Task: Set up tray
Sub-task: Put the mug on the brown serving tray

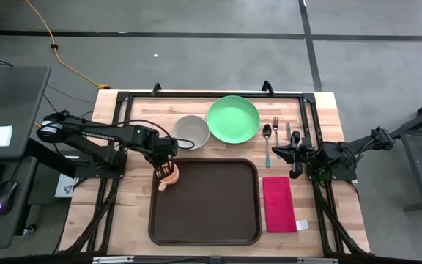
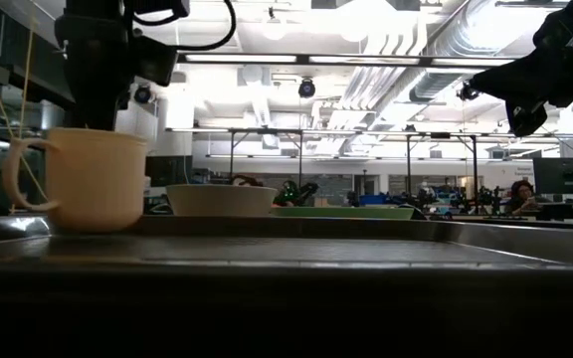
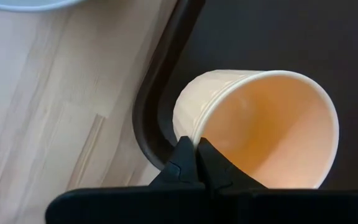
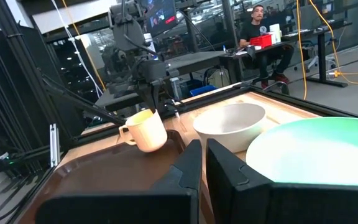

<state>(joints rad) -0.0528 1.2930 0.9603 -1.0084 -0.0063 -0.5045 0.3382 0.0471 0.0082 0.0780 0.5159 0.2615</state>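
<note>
1. We see the left gripper (image 1: 165, 173) clamped on the rim of a cream mug (image 1: 167, 178), fingers pinched together over the mug wall in the left wrist view. The mug sits at the tray's far left corner.
2. The tray (image 1: 205, 233) lies at the near middle of the table, dark brown, otherwise bare inside.
3. The right gripper (image 1: 294, 156) hangs closed and empty beside the cutlery, right of the tray.
4. Risk, in our judgement: the mug (image 3: 260, 124) is right against the tray's raised rim (image 3: 148, 118). In the right wrist view it looks tilted, so a release now may let it tip or rock onto the rim.
5. Second risk: a thin rim pinch can slip if the arm swings, and the handle side adds uneven weight.
6. We cannot tell whether the mug base is fully on the tray floor; the low view suggests it is on or just above it.
7. Around: grey bowl (image 1: 191, 131) just beyond the tray's far left corner, close to the left arm's path when backing out.
8. Green plate (image 1: 234, 119) next to the bowl, spoon (image 1: 267, 139) and fork (image 1: 275, 130) to its right, red napkin (image 1: 278, 203) right of the tray.
9. Nothing blocks the tray's middle.
</note>
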